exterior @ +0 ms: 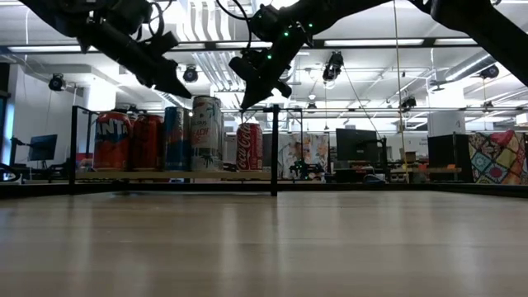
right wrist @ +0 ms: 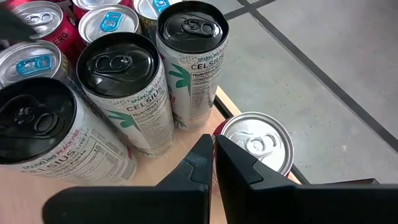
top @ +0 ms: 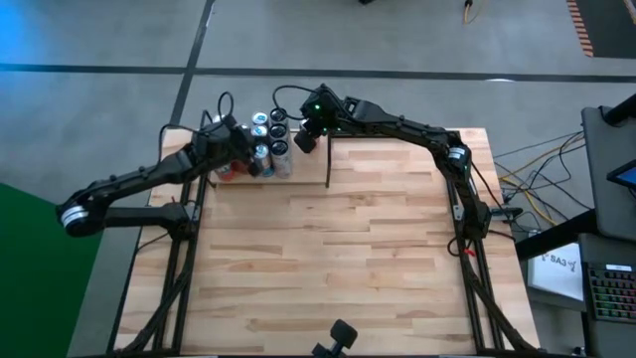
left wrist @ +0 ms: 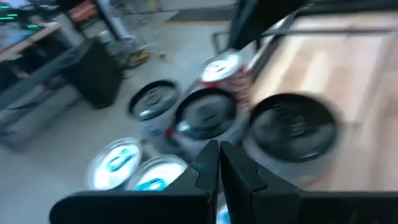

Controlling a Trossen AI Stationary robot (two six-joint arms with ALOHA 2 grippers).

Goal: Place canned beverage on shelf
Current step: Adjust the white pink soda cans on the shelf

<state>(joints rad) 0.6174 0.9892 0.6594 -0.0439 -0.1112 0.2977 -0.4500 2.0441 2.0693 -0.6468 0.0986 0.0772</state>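
Several cans stand upright on the light wood shelf [exterior: 165, 175] at the table's far left: an orange can [exterior: 111, 142], a red one, a blue one, tall white Celsius cans [exterior: 206, 134] and a red cola can [exterior: 249, 147]. The high view shows the cluster of cans [top: 270, 137]. My left gripper [exterior: 183, 89] is shut, slanting down over the cluster's left part [left wrist: 219, 155]. My right gripper [exterior: 247, 102] is shut and hovers above the cola can's silver top [right wrist: 258, 142], clear of it.
A black upright rod [exterior: 274, 148] stands on the shelf just right of the cola can. Thin black rods edge the shelf [exterior: 74, 148]. The wide wooden table [top: 338, 259] stretches toward the near edge, where a camera mount [top: 340, 336] sits.
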